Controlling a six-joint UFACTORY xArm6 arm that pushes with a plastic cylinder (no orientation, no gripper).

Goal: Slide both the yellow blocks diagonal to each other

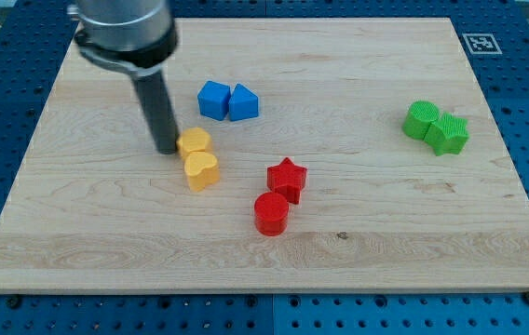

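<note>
While my tip (pixel 166 149) touches it, the upper yellow block (pixel 195 141) is partly hidden.

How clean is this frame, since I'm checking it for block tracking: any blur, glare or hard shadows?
Camera view: even, soft light with no glare on the wooden board; the yellow blocks and red blocks look sharp, casting only faint shadows; the arm's upper housing is slightly soft, my tip dark beside the upper yellow block.

my tip (pixel 167 149) seemingly touches board.
</note>
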